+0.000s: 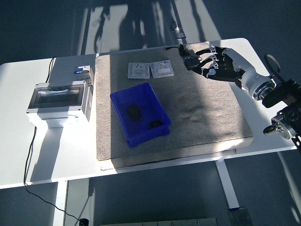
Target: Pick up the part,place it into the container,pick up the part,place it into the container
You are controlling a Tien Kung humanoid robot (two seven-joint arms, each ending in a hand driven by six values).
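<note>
A blue container stands on the grey mat, left of centre, with two black parts inside it. A black adapter part with a cable lies at the mat's far edge. My right hand reaches in from the right and hovers high above the table, with its fingers spread and partly covering this adapter in the view. I cannot see a closed grasp on the adapter. The left arm is out of view.
Two white switch plates lie at the mat's far side, left of the hand. A grey electrical box with a clear lid stands on the table at the left. The mat covers the table's middle and right.
</note>
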